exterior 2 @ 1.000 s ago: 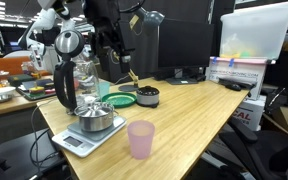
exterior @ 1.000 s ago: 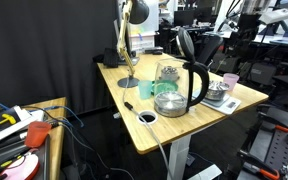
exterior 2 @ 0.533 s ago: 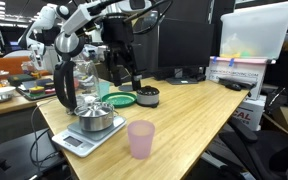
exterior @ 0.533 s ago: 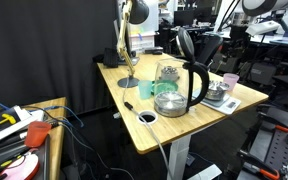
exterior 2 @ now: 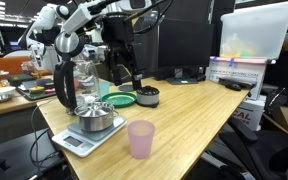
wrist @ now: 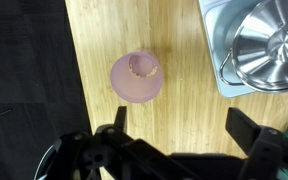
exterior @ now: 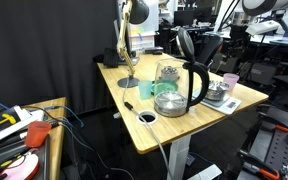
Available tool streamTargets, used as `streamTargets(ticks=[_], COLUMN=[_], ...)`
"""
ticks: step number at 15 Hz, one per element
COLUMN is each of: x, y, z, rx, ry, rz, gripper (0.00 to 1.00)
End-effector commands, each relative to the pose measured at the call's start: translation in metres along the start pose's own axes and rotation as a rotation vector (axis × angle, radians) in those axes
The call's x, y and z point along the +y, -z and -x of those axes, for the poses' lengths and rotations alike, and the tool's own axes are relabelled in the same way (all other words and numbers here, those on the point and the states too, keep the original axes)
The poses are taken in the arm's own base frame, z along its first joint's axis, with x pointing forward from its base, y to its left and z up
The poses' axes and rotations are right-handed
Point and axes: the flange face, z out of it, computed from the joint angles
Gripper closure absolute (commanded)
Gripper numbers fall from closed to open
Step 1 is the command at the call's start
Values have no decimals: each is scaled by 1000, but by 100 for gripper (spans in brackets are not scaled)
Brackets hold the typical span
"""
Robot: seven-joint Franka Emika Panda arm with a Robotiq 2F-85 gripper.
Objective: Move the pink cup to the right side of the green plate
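The pink cup [wrist: 136,77] stands upright and empty on the wooden table, near a corner, in both exterior views [exterior 2: 141,139] [exterior: 229,79]. The green plate [exterior 2: 122,100] lies further along the table, behind the kettle and scale. My gripper [wrist: 181,125] is open and empty and hangs well above the table. In the wrist view the cup lies just ahead of the fingers, towards the left one. The gripper also shows in both exterior views [exterior 2: 127,78] [exterior: 235,40].
A shiny metal bowl [wrist: 274,45] sits on a scale [exterior 2: 79,140] close beside the cup. A black-handled glass kettle [exterior 2: 74,80] stands behind it, and a dark small bowl [exterior 2: 147,96] lies next to the plate. A desk lamp [exterior: 129,45] stands at the far end. The table edge [wrist: 72,90] is close to the cup.
Between one second and half a second ago the arm swung and the gripper shifted over the table. Since then nothing has moved. The cup has stayed put.
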Motion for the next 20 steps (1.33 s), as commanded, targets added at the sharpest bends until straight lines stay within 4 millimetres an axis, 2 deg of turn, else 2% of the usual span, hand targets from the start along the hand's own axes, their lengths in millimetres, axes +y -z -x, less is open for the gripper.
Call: streamTargets(ticks=[1, 4, 8, 11, 13, 17, 20], x=[0, -4, -23, -39, -42, -31, -13], y=[1, -3, -26, -47, -55, -70, -79], z=[0, -4, -15, -30, -42, -63, -61], rx=[-1, -3, -40, -61, -66, -73, -98], ry=[0, -27, -123, -195, -249, -359, -418], rz=[0, 6, 4, 28, 44, 79, 103], gripper=[0, 0, 0, 0, 0, 0, 0])
